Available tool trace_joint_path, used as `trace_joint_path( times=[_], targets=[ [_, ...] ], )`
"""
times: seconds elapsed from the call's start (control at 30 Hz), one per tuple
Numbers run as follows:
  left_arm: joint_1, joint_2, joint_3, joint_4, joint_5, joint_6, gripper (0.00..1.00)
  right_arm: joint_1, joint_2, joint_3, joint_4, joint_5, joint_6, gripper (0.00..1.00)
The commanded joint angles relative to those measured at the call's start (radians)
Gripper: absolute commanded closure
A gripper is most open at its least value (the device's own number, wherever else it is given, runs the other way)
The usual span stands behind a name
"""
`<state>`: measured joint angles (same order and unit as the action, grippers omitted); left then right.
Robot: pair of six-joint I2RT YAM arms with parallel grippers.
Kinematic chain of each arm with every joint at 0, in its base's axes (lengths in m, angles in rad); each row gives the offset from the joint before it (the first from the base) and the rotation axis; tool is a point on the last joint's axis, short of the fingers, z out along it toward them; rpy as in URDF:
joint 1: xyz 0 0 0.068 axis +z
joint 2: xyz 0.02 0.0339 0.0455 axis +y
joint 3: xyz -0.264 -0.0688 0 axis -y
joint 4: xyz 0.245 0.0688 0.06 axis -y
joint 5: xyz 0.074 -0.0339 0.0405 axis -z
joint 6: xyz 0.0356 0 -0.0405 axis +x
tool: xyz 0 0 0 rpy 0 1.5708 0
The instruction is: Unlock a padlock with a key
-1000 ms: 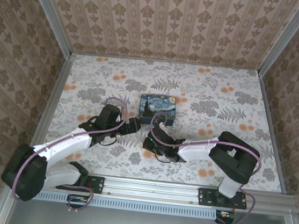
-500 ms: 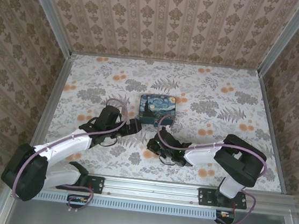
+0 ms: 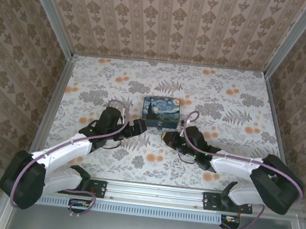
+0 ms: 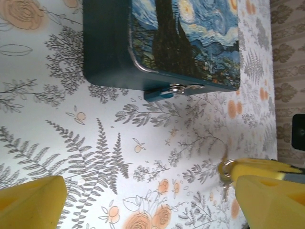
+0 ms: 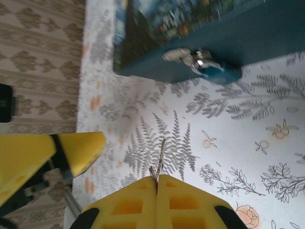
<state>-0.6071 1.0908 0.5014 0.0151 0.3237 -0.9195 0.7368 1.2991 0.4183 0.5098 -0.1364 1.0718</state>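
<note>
The padlock (image 4: 172,89) is small, with a teal body and a silver shackle, and hangs at the front face of the Starry Night box (image 3: 161,111). In the right wrist view the padlock (image 5: 205,64) lies ahead of my fingers. My right gripper (image 5: 157,177) is shut on a thin metal key (image 5: 160,158) that points toward the box, still apart from the lock. The left wrist view catches the key ring (image 4: 226,168) at the right gripper's yellow fingers (image 4: 259,168). My left gripper (image 4: 152,202) stands open over the table just before the box, holding nothing. Both grippers (image 3: 144,130) (image 3: 168,138) are near the box front.
The table (image 3: 226,106) carries a floral cloth, and patterned walls close it in on three sides. The box stands mid-table. The yellow fingers of the left gripper (image 5: 81,150) are clear of the key tip.
The right arm has swung its elbow out to the right and brought the key up toward the box front. The left gripper shifted slightly toward the box and stayed open.
</note>
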Motion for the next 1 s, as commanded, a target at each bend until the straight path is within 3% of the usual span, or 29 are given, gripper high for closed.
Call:
trace_joint_path(
  times=[0.0, 0.27, 0.37, 0.5, 0.77, 0.97],
  targets=[
    [0.001, 0.006, 0.013, 0.07, 0.063, -0.036, 0.0, -0.065, -0.088, -0.054, 0.05, -0.146, -0.113, 1.0],
    [-0.003, 0.112, 0.037, 0.231, 0.159, -0.104, 0.0, -0.147, -0.204, -0.1, 0.048, -0.298, -0.17, 1.0],
    [-0.02, 0.137, 0.05, 0.254, 0.165, -0.111, 0.0, -0.148, -0.194, -0.093, 0.046, -0.28, -0.147, 1.0],
    [-0.045, 0.152, 0.055, 0.277, 0.154, -0.128, 0.0, -0.146, -0.137, -0.118, 0.185, -0.249, -0.061, 1.0],
    [-0.071, 0.155, 0.024, 0.34, 0.142, -0.177, 0.05, -0.087, -0.06, -0.121, 0.252, -0.006, 0.161, 1.0],
    [-0.083, 0.164, -0.013, 0.421, 0.145, -0.22, 0.17, 0.021, -0.058, -0.101, 0.2, 0.252, 0.343, 1.0]
  ],
)
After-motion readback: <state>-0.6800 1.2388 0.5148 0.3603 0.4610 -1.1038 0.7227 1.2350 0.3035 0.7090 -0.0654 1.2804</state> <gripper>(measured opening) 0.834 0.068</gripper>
